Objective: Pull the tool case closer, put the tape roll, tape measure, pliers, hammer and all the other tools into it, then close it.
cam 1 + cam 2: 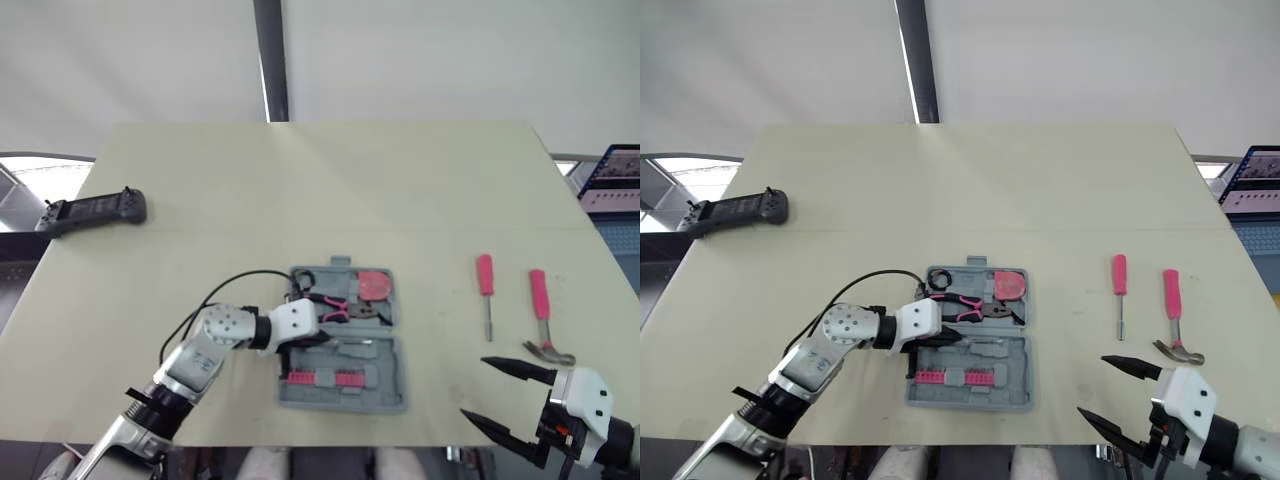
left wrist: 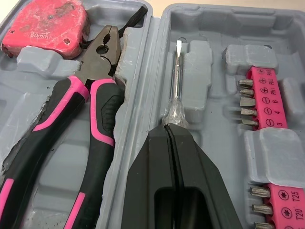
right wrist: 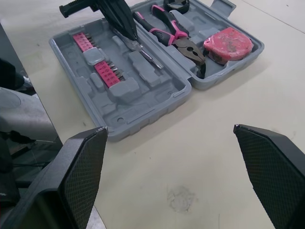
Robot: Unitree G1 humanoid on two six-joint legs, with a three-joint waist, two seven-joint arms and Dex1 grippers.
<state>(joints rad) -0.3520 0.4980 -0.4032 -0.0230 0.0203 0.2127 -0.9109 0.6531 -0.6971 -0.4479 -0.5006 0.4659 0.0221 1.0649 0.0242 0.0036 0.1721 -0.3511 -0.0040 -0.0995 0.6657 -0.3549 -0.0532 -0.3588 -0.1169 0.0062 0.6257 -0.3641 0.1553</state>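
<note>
From my station I judge the job a little past halfway. The tool case point(image 1: 345, 403) lies open, close to the table's point(image 1: 300, 180) near edge, so the pull looks done. In its far half sit the tape measure point(image 1: 375, 285), the pliers point(image 2: 97, 90) and a black ring I take to be the tape roll point(image 1: 940, 276). The near half holds pink bit strips point(image 1: 322, 379) and a small screwdriver point(image 2: 176, 71) lying in its moulded slot. Left to do: the pink-handled screwdriver point(image 1: 486, 285) and the hammer point(image 1: 541, 305) lie on the table well to the right of the case, and the lid is not closed. My left gripper point(image 2: 170, 131) reaches in over the case's left edge, forearm low and angled across, fingers clenched together on the clear handle of the small screwdriver. I cannot tell whether the tool is fully seated. My right gripper point(image 1: 473, 386) hovers to the right of the case, just short of the hammer's head, fingers spread wide and empty.
</note>
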